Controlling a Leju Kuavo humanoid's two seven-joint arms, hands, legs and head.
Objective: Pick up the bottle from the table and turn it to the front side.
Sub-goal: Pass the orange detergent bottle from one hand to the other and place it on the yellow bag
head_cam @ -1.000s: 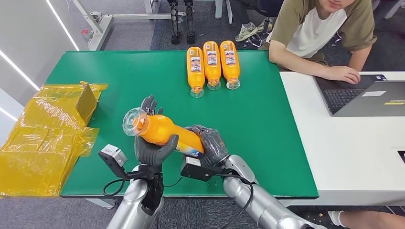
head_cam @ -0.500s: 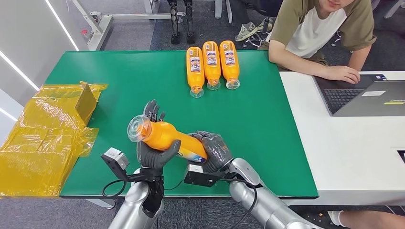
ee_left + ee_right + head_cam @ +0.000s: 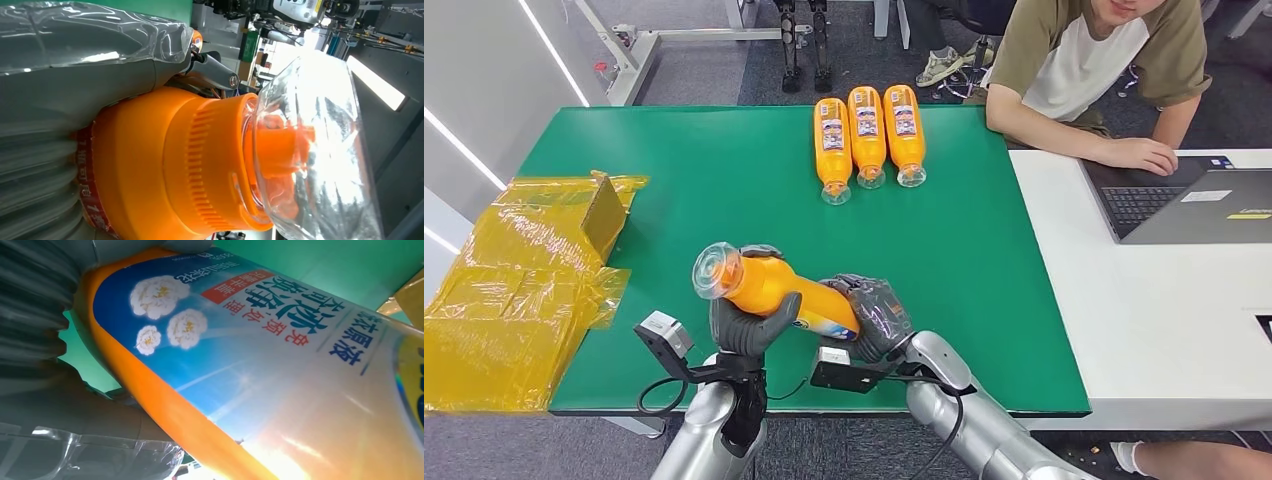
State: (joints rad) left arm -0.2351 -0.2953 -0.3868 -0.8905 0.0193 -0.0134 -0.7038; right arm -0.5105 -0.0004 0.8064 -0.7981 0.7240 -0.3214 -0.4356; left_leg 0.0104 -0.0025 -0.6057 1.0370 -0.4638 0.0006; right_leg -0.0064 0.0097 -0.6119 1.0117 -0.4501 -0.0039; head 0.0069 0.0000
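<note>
The bottle (image 3: 769, 288) was held tilted above the table's (image 3: 984, 290) near edge, clear cap up and to the left. Its neck end was gripped by the left hand (image 3: 746, 325), fingers (image 3: 762, 251) wrapped over it; its base was clasped by the right hand (image 3: 876, 315). Three bottles (image 3: 868, 132) lay side by side farther back.

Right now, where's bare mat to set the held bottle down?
Bare green mat lies between the yellow bags and the three-bottle row, and right of the right hand toward the white table. Crowded: the row.
</note>
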